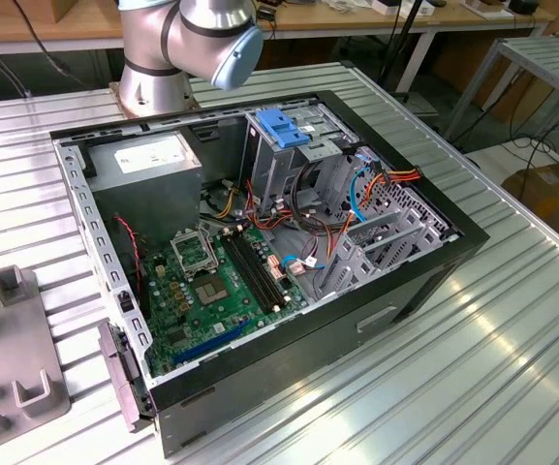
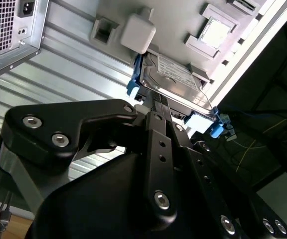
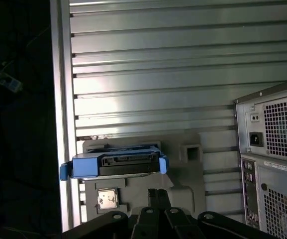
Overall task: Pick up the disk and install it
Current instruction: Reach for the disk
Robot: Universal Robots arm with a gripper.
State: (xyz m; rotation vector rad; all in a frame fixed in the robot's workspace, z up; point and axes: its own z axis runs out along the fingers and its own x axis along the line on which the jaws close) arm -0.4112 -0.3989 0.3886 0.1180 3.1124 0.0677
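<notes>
The gripper, fully shut, is held just short of the disk, whose long axis is pointed away

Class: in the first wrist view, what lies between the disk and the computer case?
In the first wrist view: the disk, then grey fixture plate with a square socket, then bare ribbed metal table, then the computer case.
</notes>
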